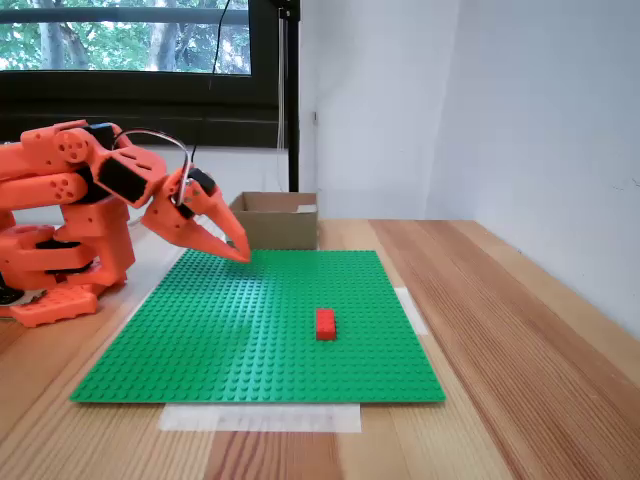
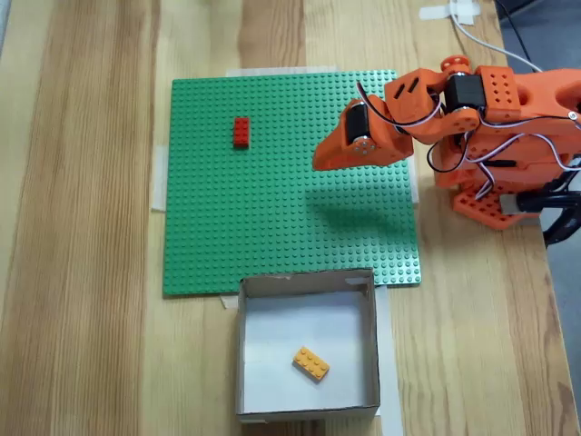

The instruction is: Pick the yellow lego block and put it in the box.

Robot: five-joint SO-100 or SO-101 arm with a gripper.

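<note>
So the main job is looking done here. The yellow block point(image 2: 311, 363) is lying flat on the pale floor of the box point(image 2: 241, 345), a bit below the middle and turned at a slant, touching none of the walls. Nothing is holding it.

The gripper point(image 2: 320, 162) is hanging over the green baseplate point(image 2: 227, 227), well apart from the box. In the side-on fixed view the gripper point(image 1: 243, 254) is pointing down toward the far edge of the plate, tips just above the studs, with the box point(image 1: 275, 222) sitting behind it. The fingers are looking pressed together into one point in both fixed views, and I'm seeing nothing between them, so I'm calling it closed and empty.

The red brick point(image 2: 241, 132) is sitting on the plate on the far side from the box, standing alone, and in the side-on view the same brick point(image 1: 325, 323) is out in the open near the front. It isn't part of the job, so it's fine where it is.

What's left, going by how things are lying: not much. I'm guessing the arm point(image 2: 481, 118) only needs to be folding back toward its base and parking. The one thing I'm not able to check is whether the block is sitting fully flat, since the side-on view isn't showing inside the box.
</note>
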